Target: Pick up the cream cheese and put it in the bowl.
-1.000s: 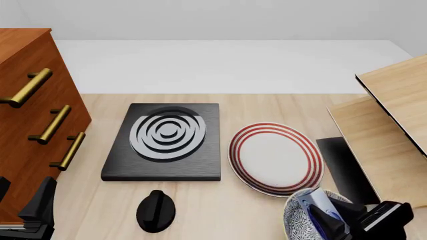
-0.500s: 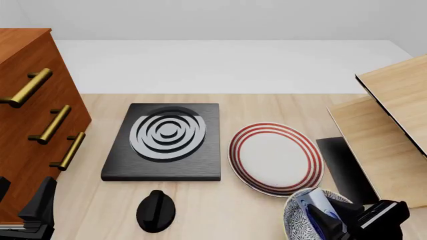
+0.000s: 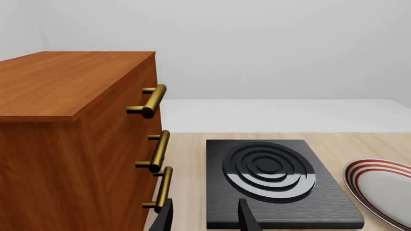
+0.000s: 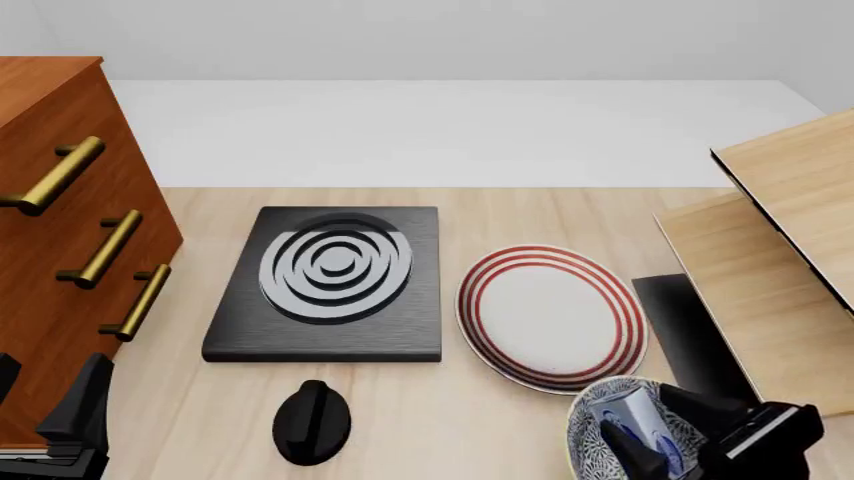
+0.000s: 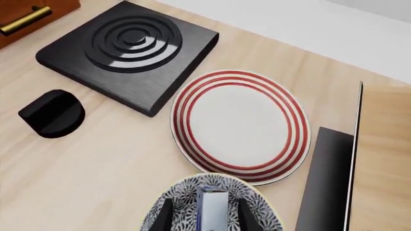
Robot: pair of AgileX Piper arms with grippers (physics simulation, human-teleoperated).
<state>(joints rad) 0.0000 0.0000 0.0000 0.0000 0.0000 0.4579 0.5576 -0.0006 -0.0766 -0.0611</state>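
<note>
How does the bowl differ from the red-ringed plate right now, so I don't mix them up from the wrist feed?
The bowl is deep, covered in a dense grey-blue leafy pattern; the plate is flat, plain white with red concentric rings. The bowl looks somewhat smaller than the plate. The bowl holds the cream cheese, with the right gripper over it; the plate carries nothing. Both are round and sit side by side on the wooden table.

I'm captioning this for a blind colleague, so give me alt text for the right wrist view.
The right gripper is open over the cream cheese in the patterned bowl. Beyond lie a red-ringed plate, a black stove burner and a black knob on a wooden table.
</note>
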